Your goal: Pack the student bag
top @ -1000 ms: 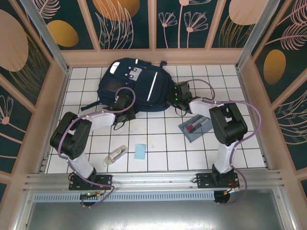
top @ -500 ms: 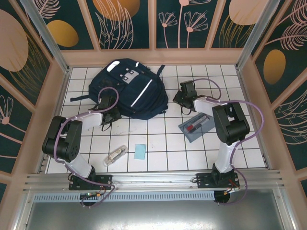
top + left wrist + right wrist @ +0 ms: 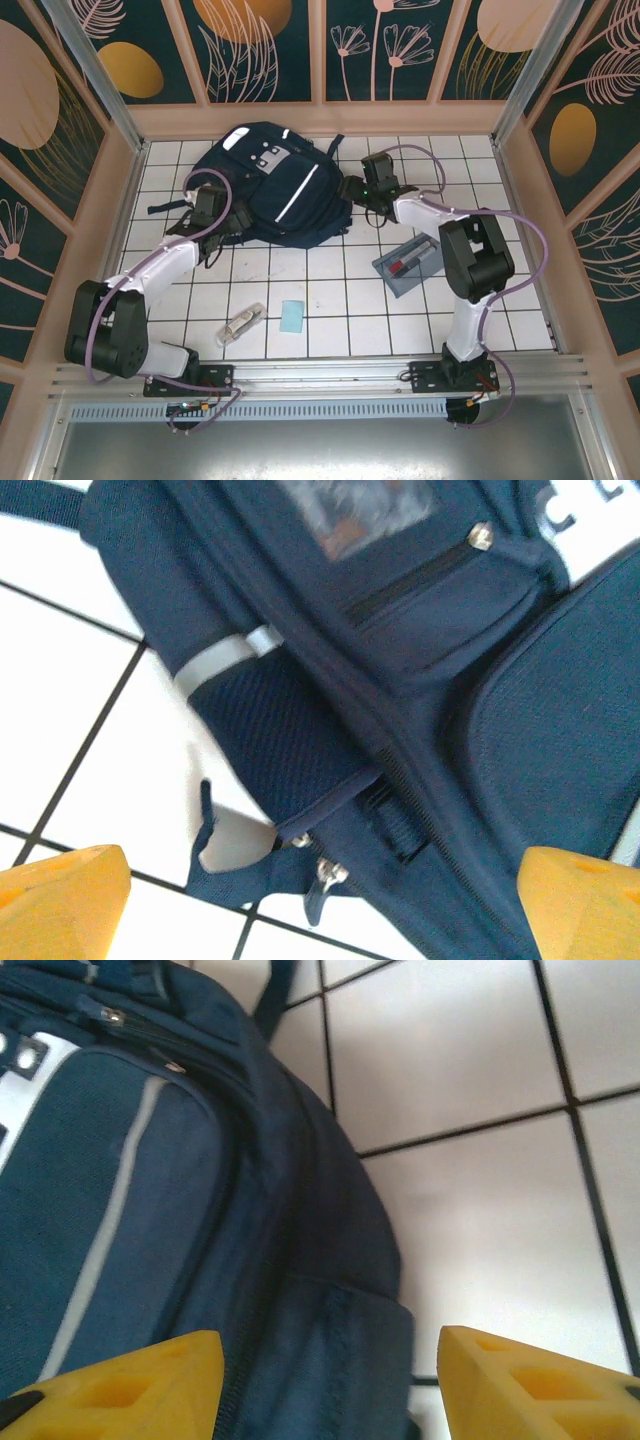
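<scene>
Robotics lab test cell. White gridded worktop [image 3: 330, 300] boxed in by pale wooden framing [image 3: 320, 118] and dark wall panels [image 3: 265, 50] printed with leaves and orange discs. Along the near edge, an aluminium rail [image 3: 320, 375], with left arm [image 3: 160, 265] and right arm [image 3: 470, 260] bolted side by side.

Looked down on a table [image 3: 330, 300] tiled in white squares with dark grout lines. Found pale wooden walls [image 3: 320, 118] boxing the table on three sides. Above the table's far edge, saw dark teal panels [image 3: 270, 55] painted with orange discs and pale line-drawn leaves and flowers. Noted a metal rail [image 3: 320, 373] along the table's near edge. Lit evenly, without hard shadows across the table.
</scene>
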Controlling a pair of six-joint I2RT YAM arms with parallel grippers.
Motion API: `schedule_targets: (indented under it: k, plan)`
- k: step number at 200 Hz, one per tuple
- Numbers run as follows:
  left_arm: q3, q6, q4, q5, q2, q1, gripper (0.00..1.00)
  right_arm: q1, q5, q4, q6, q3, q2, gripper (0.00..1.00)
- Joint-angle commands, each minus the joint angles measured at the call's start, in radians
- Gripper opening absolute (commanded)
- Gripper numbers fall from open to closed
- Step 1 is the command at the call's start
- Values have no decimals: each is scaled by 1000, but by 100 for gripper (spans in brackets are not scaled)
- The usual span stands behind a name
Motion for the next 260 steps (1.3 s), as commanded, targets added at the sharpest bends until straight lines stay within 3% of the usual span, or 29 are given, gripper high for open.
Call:
schedule_targets:
  k: [1,55,106,148,171,193,218,260]
  plan:
    - [30,-38,46,-33,30,-2,99,1,-32,-50,-43,77,72,60]
    - [107,-93,193,22,227,23,99,5,-81,-99,-59,99,148,60]
    - [188,-120,314,188,433,25,98,42,-48,-124,-59,-168,8,49]
    - [226,-114,406,342,523,24,95,161,-45,-168,5,-371,-109,36]
    - [274,-107,424,405,572,23,95,245,-73,-176,33,-381,-116,34]
    - [361,-93,409,446,634,24,95,298,-178,-127,17,-341,-115,32]
    - [487,-35,312,421,686,24,95,299,-206,-141,-14,-276,-141,33]
    - [637,110,65,223,648,24,98,194,-220,-211,-64,-246,-296,50]
